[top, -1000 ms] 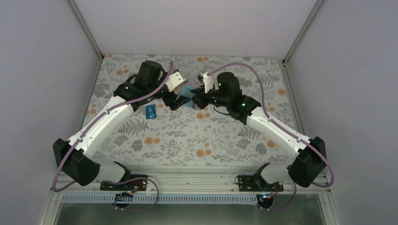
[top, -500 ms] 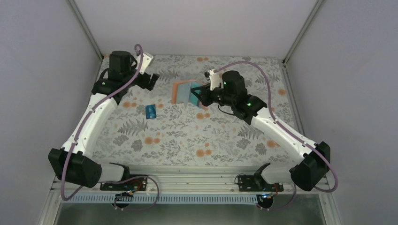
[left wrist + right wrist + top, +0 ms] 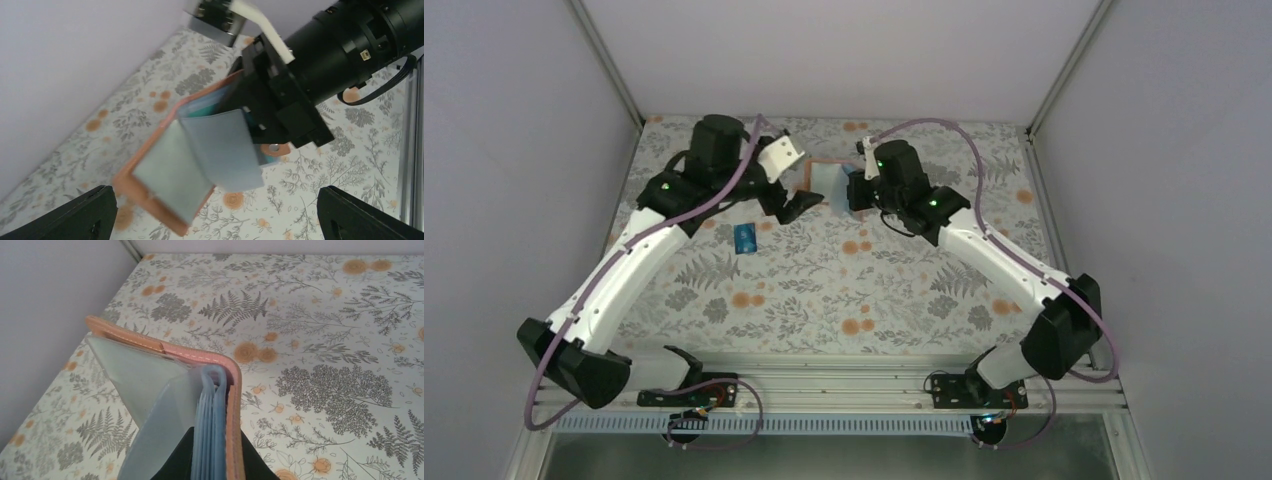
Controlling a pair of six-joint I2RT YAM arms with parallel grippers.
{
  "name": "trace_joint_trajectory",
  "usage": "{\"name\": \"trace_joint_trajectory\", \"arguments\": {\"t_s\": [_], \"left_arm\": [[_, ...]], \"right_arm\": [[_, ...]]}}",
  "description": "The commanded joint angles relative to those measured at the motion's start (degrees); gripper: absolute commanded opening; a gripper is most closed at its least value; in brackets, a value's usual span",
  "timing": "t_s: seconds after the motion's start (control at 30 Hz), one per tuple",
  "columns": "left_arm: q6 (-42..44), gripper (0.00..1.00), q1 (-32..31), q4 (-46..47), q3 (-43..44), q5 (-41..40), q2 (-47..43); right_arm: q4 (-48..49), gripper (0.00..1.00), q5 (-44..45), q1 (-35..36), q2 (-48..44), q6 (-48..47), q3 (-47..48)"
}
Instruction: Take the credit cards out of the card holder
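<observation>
Left hand [image 3: 795, 206] back in from the far-left corner, now just beside the card holder [image 3: 827, 176]; fingers spread wide, grasping nothing. Right hand [image 3: 856, 190] clenched on the holder's edge, holding it open, clear sleeves fanned. Teal card [image 3: 212, 104] showing inside a pocket. One blue card [image 3: 744, 238] flat on the table [image 3: 824, 290], left of the holder.

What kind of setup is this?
Likely a lab robot cell: plain white walls in aluminium framing, a floral tablecloth, left arm and right arm bolted to a rail.
</observation>
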Motion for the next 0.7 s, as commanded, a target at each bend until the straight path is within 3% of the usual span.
{"name": "trace_joint_trajectory", "arguments": {"t_s": [0.0,0.1,0.27,0.53,0.67], "left_arm": [[-1.67,1.00,-3.44,0.04,-0.73,-7.20,4.40],[-3.08,1.00,-5.38,2.60,-1.44,-18.08,7.93],[-4.33,1.00,-5.60,6.17,-2.47,-25.91,10.08],[-3.80,1.00,-5.48,6.67,-4.38,-21.32,9.70],[-3.72,1.00,-2.53,6.25,-4.26,-17.64,9.77]], "right_arm": [[0.28,0.04,2.63,0.83,3.02,1.89,3.66],[4.81,0.04,-4.34,0.83,3.77,4.33,3.43],[9.70,0.04,-9.64,0.83,3.89,7.49,2.91],[12.63,0.04,-10.90,0.62,3.58,10.06,1.24],[13.73,0.04,-13.69,-0.19,3.10,10.65,0.41]]}}
